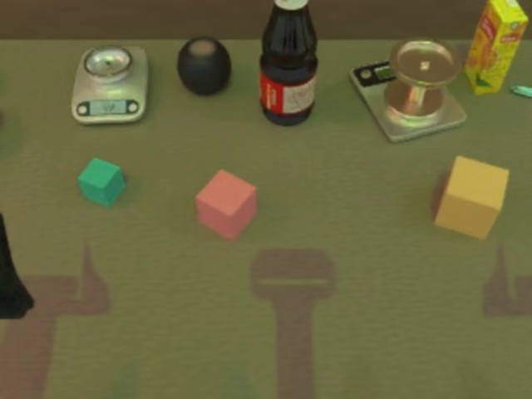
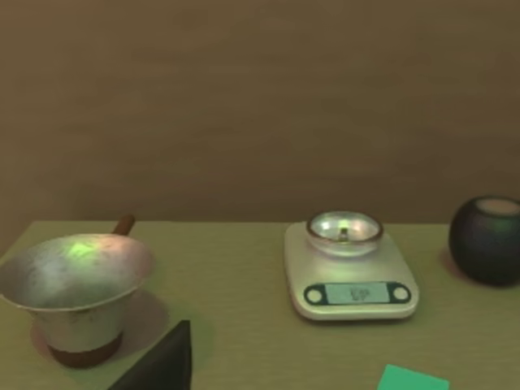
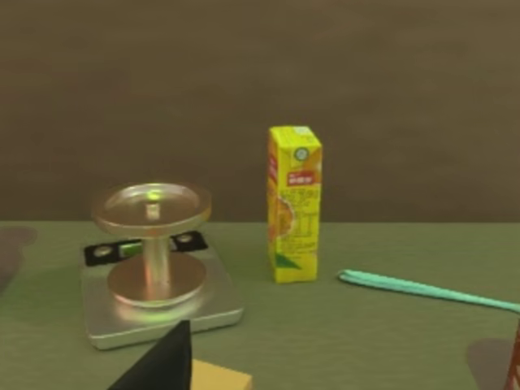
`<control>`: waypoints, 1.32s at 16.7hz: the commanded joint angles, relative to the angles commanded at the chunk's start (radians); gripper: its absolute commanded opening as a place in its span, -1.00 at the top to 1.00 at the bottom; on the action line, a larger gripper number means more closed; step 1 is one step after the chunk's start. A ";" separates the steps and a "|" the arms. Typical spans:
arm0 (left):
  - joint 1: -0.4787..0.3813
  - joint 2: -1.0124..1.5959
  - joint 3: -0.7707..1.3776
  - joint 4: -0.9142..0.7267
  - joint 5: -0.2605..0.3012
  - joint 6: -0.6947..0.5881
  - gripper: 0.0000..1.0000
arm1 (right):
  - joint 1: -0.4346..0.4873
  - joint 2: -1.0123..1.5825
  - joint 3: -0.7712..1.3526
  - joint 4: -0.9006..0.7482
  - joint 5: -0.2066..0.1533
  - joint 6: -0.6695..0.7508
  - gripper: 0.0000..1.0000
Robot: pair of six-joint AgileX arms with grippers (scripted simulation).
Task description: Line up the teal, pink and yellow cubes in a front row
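Note:
Three cubes stand apart on the olive table. The small teal cube (image 1: 101,181) is at the left, the pink cube (image 1: 226,204) left of centre, and the large yellow cube (image 1: 472,197) at the right. My left arm (image 1: 10,283) shows only as a dark shape at the table's left edge, in front of and left of the teal cube. The left wrist view shows a dark part of my left gripper (image 2: 162,370), apart from the teal cube (image 2: 413,379). My right arm is outside the top view. A dark part of my right gripper (image 3: 162,364) shows beside the yellow cube (image 3: 221,377).
Along the back stand a kitchen scale (image 1: 109,83), a black sphere (image 1: 204,65), a dark bottle (image 1: 288,66), a metal spool on a second scale (image 1: 420,87) and a yellow juice carton (image 1: 495,43). A metal bowl (image 2: 77,284) sits far left.

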 joint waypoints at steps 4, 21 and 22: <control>-0.003 0.030 0.030 -0.020 0.001 0.005 -1.00 | 0.000 0.000 0.000 0.000 0.000 0.000 -1.00; -0.088 1.630 1.358 -0.866 0.002 0.218 -1.00 | 0.000 0.000 0.000 0.000 0.000 0.000 -1.00; -0.094 1.728 1.439 -0.920 0.001 0.231 -1.00 | 0.000 0.000 0.000 0.000 0.000 0.000 -1.00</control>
